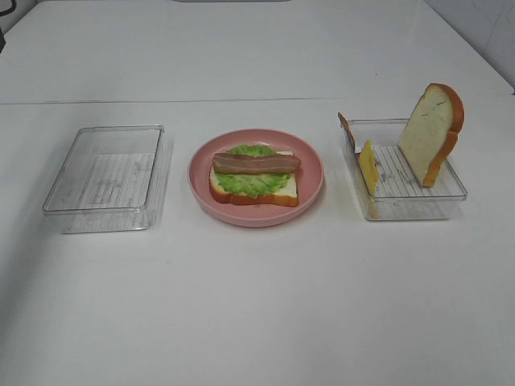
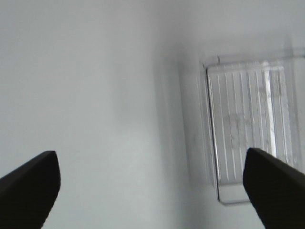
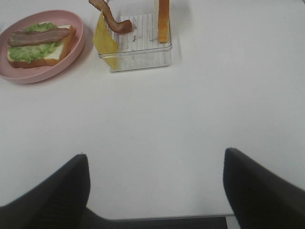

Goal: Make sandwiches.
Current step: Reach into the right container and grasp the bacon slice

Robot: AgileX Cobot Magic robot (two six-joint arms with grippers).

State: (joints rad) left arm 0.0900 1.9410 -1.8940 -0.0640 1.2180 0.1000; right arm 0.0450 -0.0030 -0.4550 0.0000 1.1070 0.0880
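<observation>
sandwich [image 3: 39,43] well beyond right claw [image 3: 155,153], seemingly spread wide

Bright, even light, faint soft shadows; left wrist view hazy, clear tray [image 2: 248,133] perhaps out of focus.

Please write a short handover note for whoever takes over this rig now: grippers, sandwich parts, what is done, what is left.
Grippers: left gripper open, holding nothing; right gripper open, holding nothing.
Done: on the pink plate, bread slice, lettuce and bacon are stacked.
In the right tray: cheese, second bread slice leaning upright, bacon strip.
Left: probably cheese next, then the top bread.
</observation>
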